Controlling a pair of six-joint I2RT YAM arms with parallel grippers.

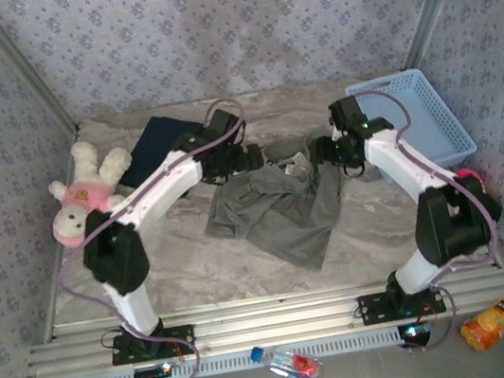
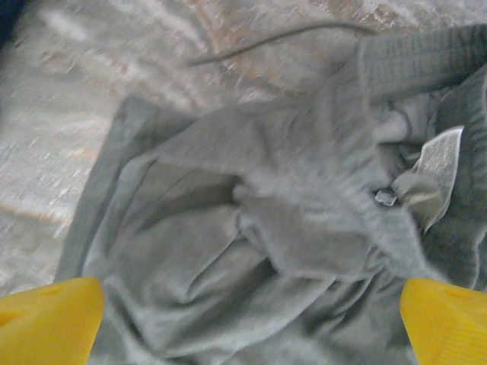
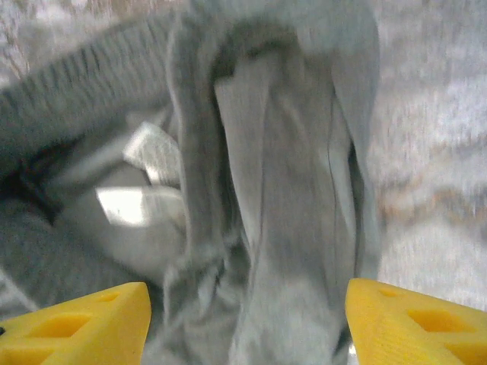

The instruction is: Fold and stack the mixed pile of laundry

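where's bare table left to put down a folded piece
Bare table runs along the near edge, between the olive-grey garment and the arm bases; a smaller patch lies at the back between the navy garment and the basket. The centre is crowded: left gripper, right gripper.

Both arms reach inward, left fingers point(image 2: 49, 323) and right fingers point(image 3: 76, 323) spread apart

The left arm point(image 1: 161, 189) hides the near edge of the dark navy garment point(image 1: 159, 136) from above. There the left gripper point(image 1: 249, 159) and right gripper point(image 1: 325, 152) are too small and dark over the olive-grey garment point(image 1: 279, 209) to tell how their jaws stand. The left wrist view crops its yellow fingers point(image 2: 49, 319) at the bottom edge, and the white label point(image 2: 440, 163) is unreadable. The right wrist view is blurred, smearing the folds, with its own fingers point(image 3: 415, 323) cropped too.
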